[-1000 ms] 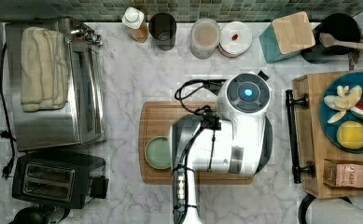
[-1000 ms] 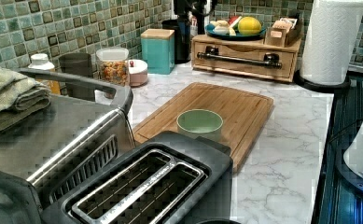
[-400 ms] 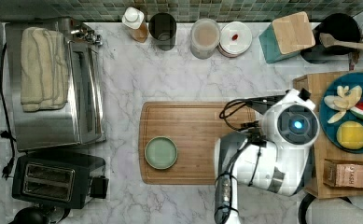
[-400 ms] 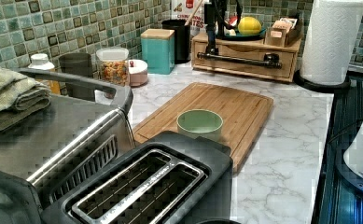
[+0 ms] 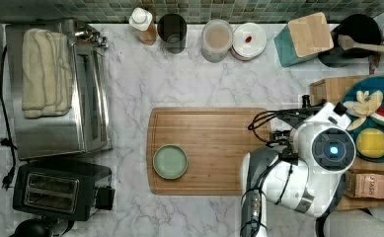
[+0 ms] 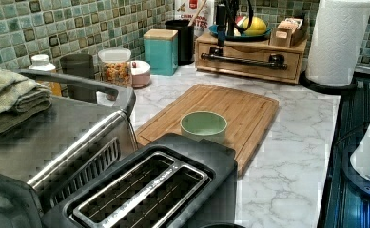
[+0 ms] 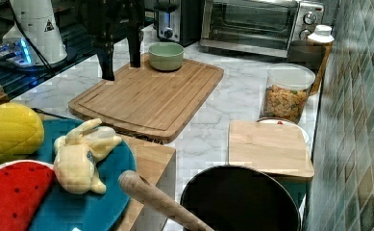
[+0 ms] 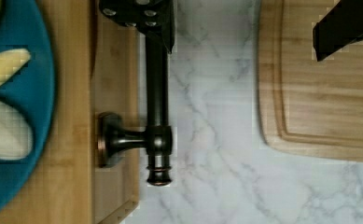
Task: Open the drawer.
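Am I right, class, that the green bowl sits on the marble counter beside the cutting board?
Not quite. The green bowl sits on the cutting board itself, near one corner, not on the marble counter. The top view shows wood all round it.

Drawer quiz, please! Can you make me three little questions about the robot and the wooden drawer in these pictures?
1. True or false: the light-bamboo drawer with the long black bar handle is already pulled out.
2. What sits on the brown wooden cutting board? A: a small green bowl. B: a banana. C: a towel.
3. Fill in: the robot's black gripper is ____ (open or shut).

Key: 1 false; 2 A; 3 open.
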Controlling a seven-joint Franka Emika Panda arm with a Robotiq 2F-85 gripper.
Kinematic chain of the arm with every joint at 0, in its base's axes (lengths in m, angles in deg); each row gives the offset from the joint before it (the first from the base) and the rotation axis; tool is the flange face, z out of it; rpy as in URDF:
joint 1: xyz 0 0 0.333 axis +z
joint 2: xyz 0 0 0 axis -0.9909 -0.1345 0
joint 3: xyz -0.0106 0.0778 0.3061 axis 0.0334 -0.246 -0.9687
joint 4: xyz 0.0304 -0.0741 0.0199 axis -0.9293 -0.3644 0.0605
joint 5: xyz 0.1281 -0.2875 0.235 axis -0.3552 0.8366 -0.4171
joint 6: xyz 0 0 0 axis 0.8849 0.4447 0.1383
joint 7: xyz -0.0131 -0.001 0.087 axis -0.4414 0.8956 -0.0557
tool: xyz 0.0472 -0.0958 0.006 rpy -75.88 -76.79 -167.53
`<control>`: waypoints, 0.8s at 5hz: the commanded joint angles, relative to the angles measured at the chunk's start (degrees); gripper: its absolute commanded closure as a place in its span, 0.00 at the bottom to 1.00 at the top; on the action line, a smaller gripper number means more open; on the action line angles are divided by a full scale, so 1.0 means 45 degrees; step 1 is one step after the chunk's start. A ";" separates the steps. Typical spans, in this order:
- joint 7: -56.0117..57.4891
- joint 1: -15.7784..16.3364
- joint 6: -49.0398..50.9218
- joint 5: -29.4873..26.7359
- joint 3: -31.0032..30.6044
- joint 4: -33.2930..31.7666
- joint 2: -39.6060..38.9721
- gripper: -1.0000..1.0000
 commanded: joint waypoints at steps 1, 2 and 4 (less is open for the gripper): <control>0.1779 -0.0269 -0.0718 0.0579 0.0489 0.0286 -0.0682 0.00; 0.1967 -0.0450 0.0026 0.0400 0.0599 0.0808 -0.1158 0.00; 0.2309 -0.1011 -0.1263 0.0035 0.0718 0.0609 -0.1820 0.00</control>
